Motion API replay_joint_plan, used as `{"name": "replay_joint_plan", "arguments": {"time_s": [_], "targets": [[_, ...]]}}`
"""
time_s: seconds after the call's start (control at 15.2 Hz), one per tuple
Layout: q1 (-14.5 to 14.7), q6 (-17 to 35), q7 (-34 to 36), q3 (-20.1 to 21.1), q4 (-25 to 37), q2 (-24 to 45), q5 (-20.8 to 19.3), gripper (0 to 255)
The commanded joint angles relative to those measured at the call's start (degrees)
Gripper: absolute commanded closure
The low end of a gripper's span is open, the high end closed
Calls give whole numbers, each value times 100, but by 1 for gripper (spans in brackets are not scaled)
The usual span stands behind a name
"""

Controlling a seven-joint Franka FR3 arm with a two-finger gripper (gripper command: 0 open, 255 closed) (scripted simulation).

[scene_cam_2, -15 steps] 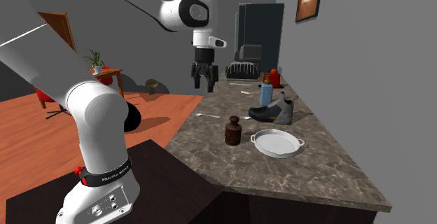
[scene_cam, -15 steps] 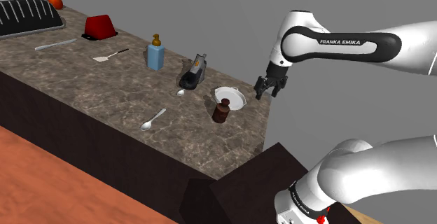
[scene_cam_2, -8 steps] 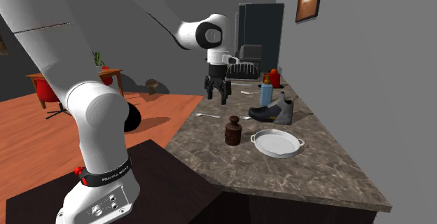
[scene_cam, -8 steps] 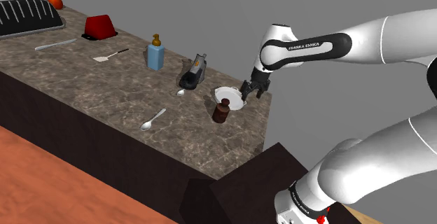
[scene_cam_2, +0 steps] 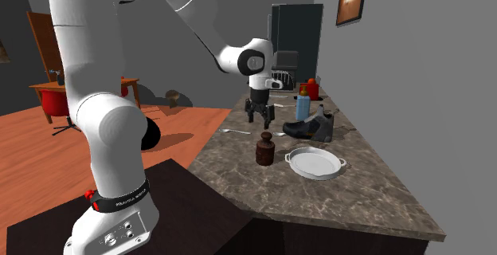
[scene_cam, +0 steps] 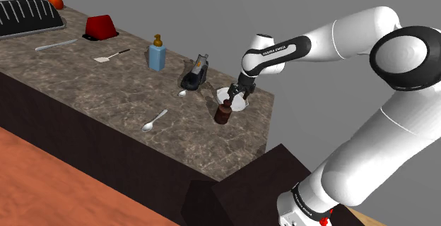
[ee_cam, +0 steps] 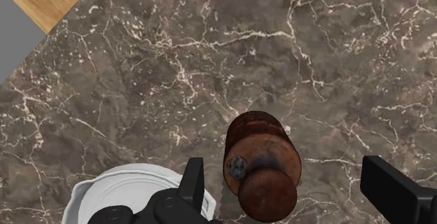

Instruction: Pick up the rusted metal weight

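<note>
Progress, as far as you can judge it, is at the approach. The rusted weight (ee_cam: 260, 163) stands upright on the marbled surface (scene_cam: 106, 83), just beside the white pan (scene_cam_2: 315, 164), and nothing lifts it yet. Your tool (ee_cam: 287, 180) hangs above the weight with its fingers (ee_cam: 195, 184) spread wide. The weight sits between them, nearer to the finger on the pan's side, and neither finger touches it. What is left, I think, is to come down, to close on the weight and to raise it. The wrist view cuts off most of the pan, and the knob hides the lower body of the weight. In the shoulder view the tool covers part of the pan. How high the tool hangs over the weight, you cannot read exactly.
</note>
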Motion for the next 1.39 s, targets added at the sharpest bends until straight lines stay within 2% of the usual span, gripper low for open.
{"name": "replay_joint_plan", "arguments": {"time_s": [0.0, 0.2, 0.66, 0.79, 0.86, 1.32], "targets": [[-9, 250, -163, 15, 285, 480, 185, 0], [-43, 444, -314, 69, 629, 962, 374, 0], [-82, 953, -434, 130, 554, 1405, 529, 0], [-83, 953, -434, 131, 554, 1405, 528, 0], [-84, 948, -435, 129, 551, 1398, 527, 255], [-82, 944, -431, 130, 555, 1398, 526, 255]]}}
